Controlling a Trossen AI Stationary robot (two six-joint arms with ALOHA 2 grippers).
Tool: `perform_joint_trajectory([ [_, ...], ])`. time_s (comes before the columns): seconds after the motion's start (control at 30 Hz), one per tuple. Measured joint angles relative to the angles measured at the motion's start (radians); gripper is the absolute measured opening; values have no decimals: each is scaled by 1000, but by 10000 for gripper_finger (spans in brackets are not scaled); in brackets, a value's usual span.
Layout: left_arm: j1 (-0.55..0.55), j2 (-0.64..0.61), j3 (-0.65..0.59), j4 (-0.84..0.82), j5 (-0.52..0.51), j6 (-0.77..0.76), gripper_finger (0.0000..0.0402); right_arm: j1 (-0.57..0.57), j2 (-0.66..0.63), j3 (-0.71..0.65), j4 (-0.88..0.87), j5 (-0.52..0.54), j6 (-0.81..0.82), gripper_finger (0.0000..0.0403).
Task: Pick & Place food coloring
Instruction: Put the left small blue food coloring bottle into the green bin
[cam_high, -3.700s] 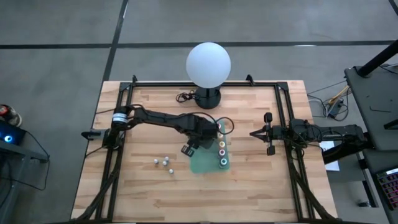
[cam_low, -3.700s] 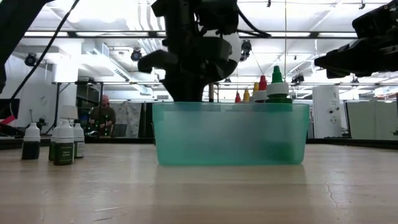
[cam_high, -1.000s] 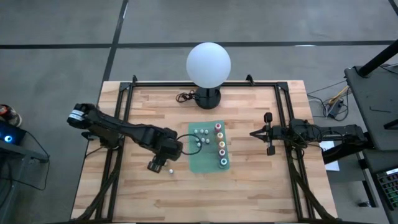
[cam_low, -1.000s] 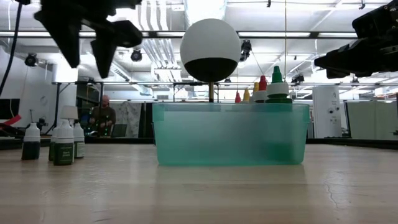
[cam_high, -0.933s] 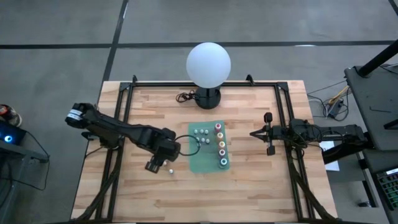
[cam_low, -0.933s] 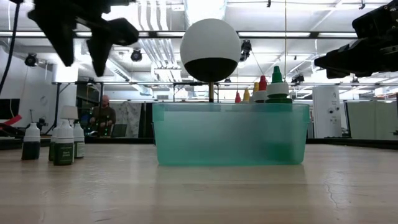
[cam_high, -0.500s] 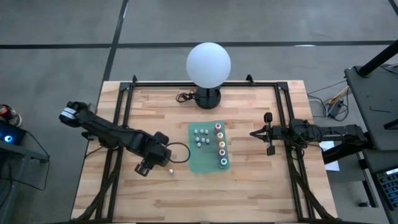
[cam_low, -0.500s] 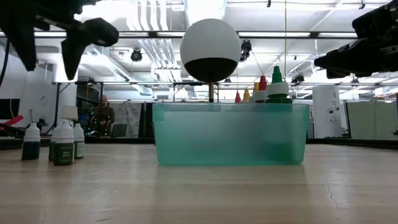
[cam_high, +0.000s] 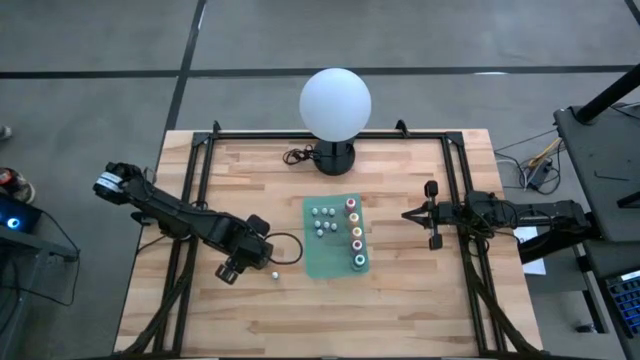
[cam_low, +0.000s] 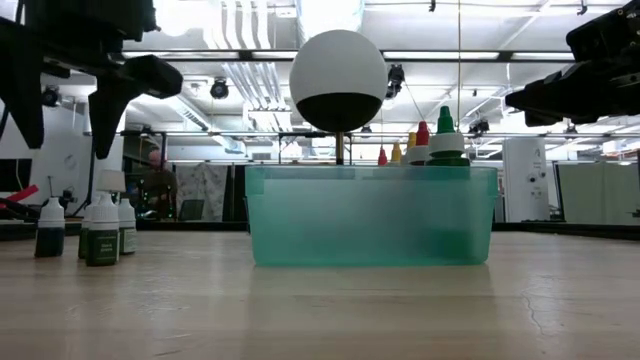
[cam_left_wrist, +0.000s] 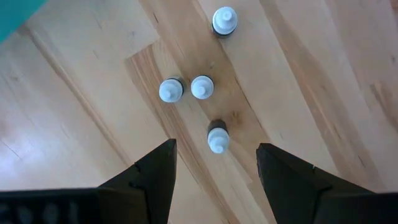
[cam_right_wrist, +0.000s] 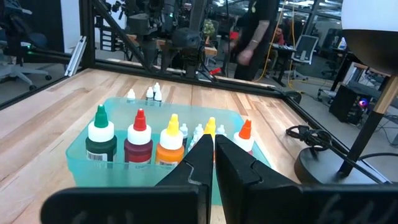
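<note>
Left gripper (cam_left_wrist: 214, 163): spread, empty, above loose bottles (cam_left_wrist: 216, 138) | Right gripper (cam_high: 408, 214): clenched, empty, near worktop's (cam_high: 400, 300) right edge

1. We see a robotics lab or test hall, not a home: the wooden table (cam_high: 330, 300) stands on a bare grey concrete floor (cam_high: 90, 80) marked with dark lines.
2. We note a black metal frame (cam_high: 195, 160) bolted around the table, with two arms mounted on it.
3. Beyond the table, we make out exposed ceiling ducts and strip lights (cam_low: 240, 60), as in an open industrial space.
4. We spot office chairs (cam_right_wrist: 305, 46), desks and loose cables in the background, and a person (cam_right_wrist: 252, 37) walking past.
5. We find a side bench with electronics (cam_high: 20, 215) and wiring beside the rig.
</note>
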Motion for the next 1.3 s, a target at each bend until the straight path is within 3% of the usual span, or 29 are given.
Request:
perform_joint_trajectory([
  [0.5, -5, -26, -57, 25, 0, -13, 193, 0, 0, 0, 0, 0, -1, 9],
  [1.3, -5, -27, -215, 213, 0, -30, 193, 0, 0, 0, 0, 0, 1, 9],
])
